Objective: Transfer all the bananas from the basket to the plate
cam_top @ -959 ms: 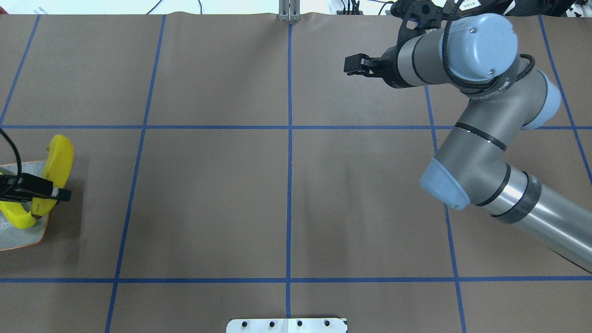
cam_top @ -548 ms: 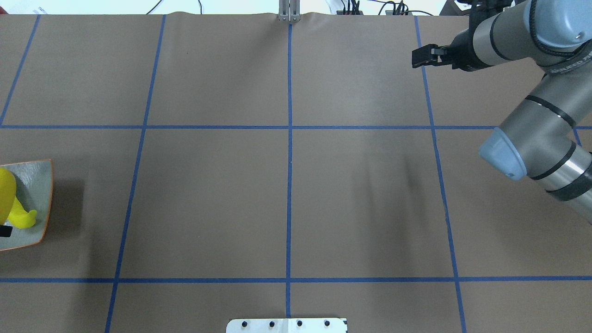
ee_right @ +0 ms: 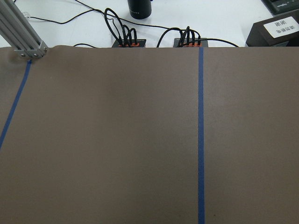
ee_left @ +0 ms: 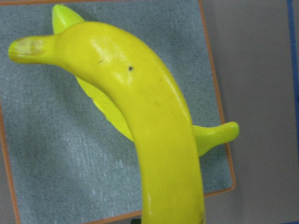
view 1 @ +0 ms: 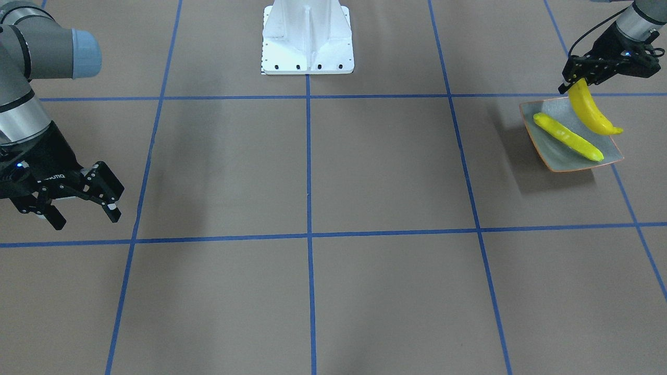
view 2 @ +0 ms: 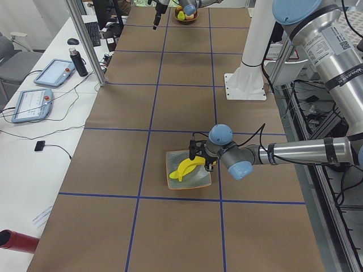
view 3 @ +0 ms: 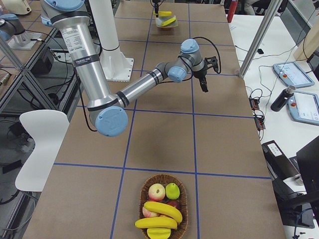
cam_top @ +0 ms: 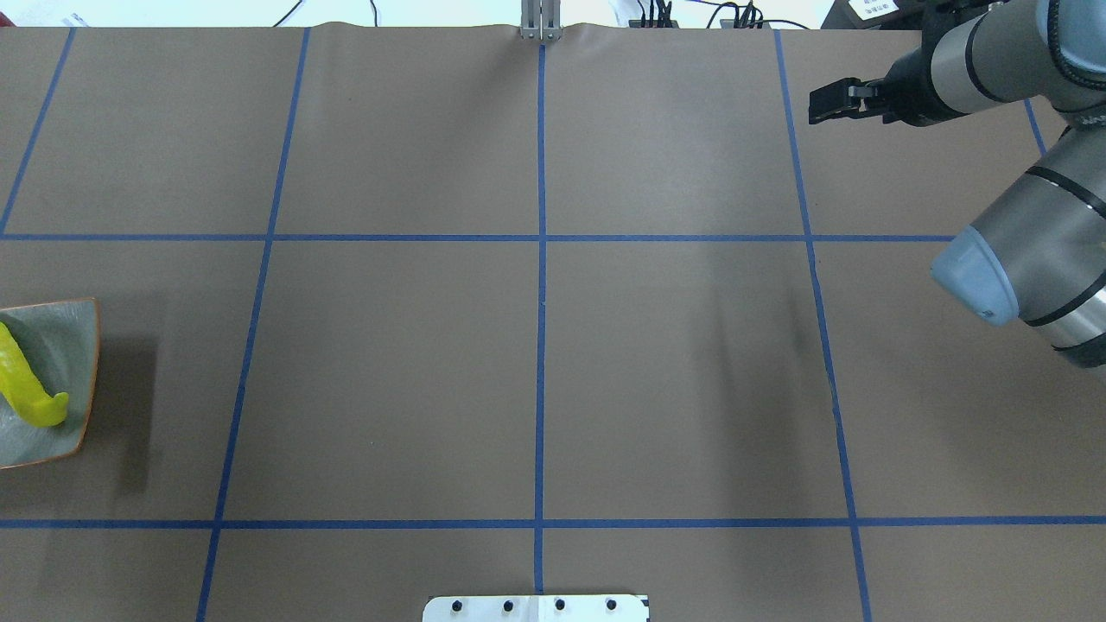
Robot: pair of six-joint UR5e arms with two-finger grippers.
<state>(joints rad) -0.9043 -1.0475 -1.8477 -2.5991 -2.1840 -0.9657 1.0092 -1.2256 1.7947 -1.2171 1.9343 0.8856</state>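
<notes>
Gripping one banana [view 1: 591, 113] above the plate [view 1: 563, 156], left claw [view 1: 575, 83] clamped on it, right claw [view 1: 86, 216] apart, marked Robotiq

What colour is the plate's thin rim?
Orange-brown; the plate rim shows best in the left wrist view.

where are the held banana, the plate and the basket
held banana [view 1: 589, 112]: exterior front-facing view, mid-body
plate [view 1: 563, 155]: exterior front-facing view, bare surface
basket [view 3: 160, 177]: exterior right view, far rim
</notes>
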